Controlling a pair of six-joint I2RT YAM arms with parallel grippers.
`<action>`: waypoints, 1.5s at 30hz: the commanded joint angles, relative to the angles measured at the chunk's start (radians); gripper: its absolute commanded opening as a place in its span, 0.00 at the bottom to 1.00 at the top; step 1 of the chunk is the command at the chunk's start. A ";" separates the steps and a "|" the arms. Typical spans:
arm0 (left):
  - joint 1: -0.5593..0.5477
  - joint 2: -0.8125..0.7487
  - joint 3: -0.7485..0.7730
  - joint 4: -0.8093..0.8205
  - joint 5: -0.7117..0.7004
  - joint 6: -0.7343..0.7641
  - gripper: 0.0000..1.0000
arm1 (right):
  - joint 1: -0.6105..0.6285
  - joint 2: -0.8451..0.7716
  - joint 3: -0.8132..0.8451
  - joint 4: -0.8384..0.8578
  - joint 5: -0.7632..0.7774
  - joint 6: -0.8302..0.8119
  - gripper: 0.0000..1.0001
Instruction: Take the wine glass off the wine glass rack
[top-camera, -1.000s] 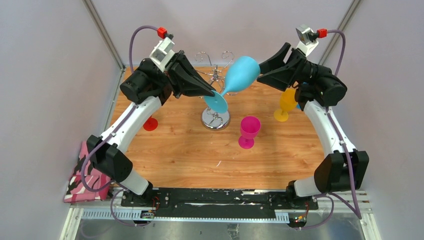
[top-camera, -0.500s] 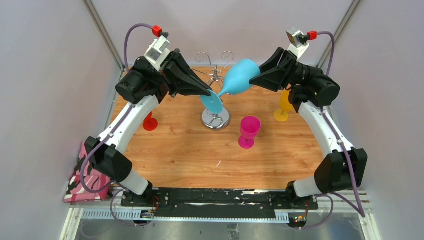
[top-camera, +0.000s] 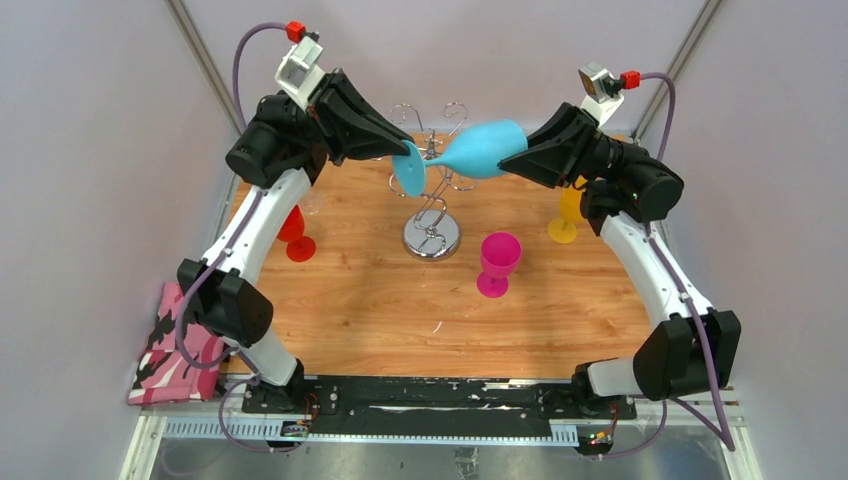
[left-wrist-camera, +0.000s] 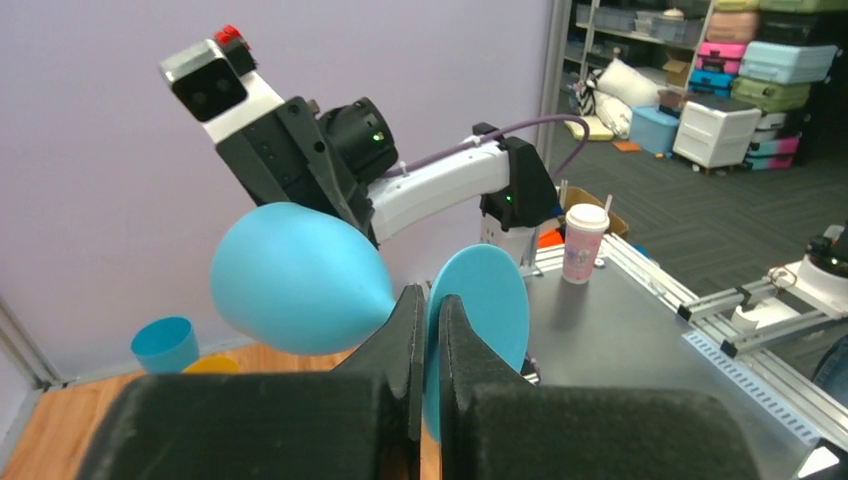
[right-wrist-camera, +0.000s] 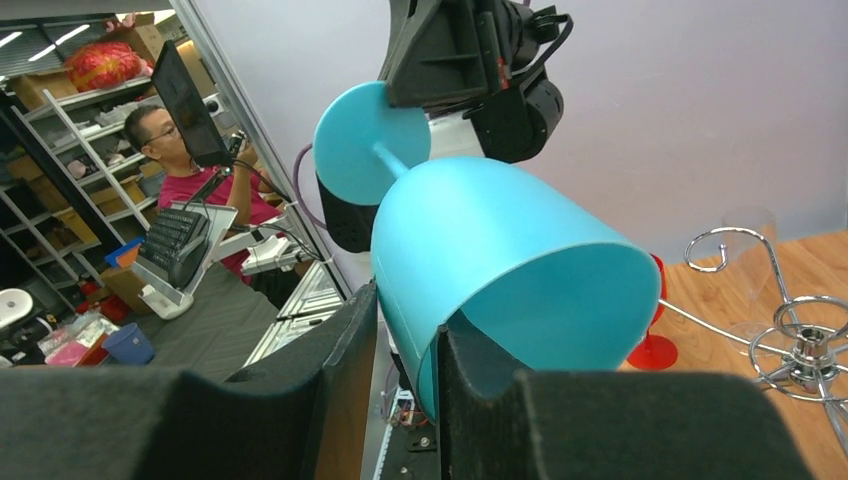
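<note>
The light blue wine glass (top-camera: 485, 148) lies nearly level in the air, above and beside the top of the chrome wine glass rack (top-camera: 431, 238). My left gripper (top-camera: 405, 153) is shut on the glass's round foot (left-wrist-camera: 485, 300), its jaws pinching the disc's edge. My right gripper (top-camera: 520, 156) is closing on the bowl's rim (right-wrist-camera: 480, 240), with one finger inside the bowl and one outside. The rack's scroll arms (right-wrist-camera: 790, 340) show at the lower right of the right wrist view, apart from the glass. The bowl (left-wrist-camera: 295, 278) also shows in the left wrist view.
A pink glass (top-camera: 497, 262) stands right of the rack's base. A yellow glass (top-camera: 570, 215) stands under the right arm, and a red glass (top-camera: 297, 238) under the left arm. A pink-and-black cloth (top-camera: 170, 350) lies off the table's left edge. Walls enclose the table.
The left arm has carried the glass back by its foot. It has turned from steeply tilted to nearly level, and its foot has moved back and left, away from the rack's base.
</note>
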 joint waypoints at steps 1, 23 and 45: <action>0.043 0.126 0.044 0.049 0.022 0.039 0.00 | 0.056 -0.099 -0.006 0.114 -0.044 -0.011 0.00; 0.047 0.179 0.029 0.051 -0.037 0.022 0.00 | 0.055 -0.193 -0.007 -0.515 0.013 -0.374 0.00; -0.060 -0.074 0.294 -2.223 -1.481 1.203 0.00 | 0.047 -0.160 0.393 -2.275 1.228 -1.415 0.00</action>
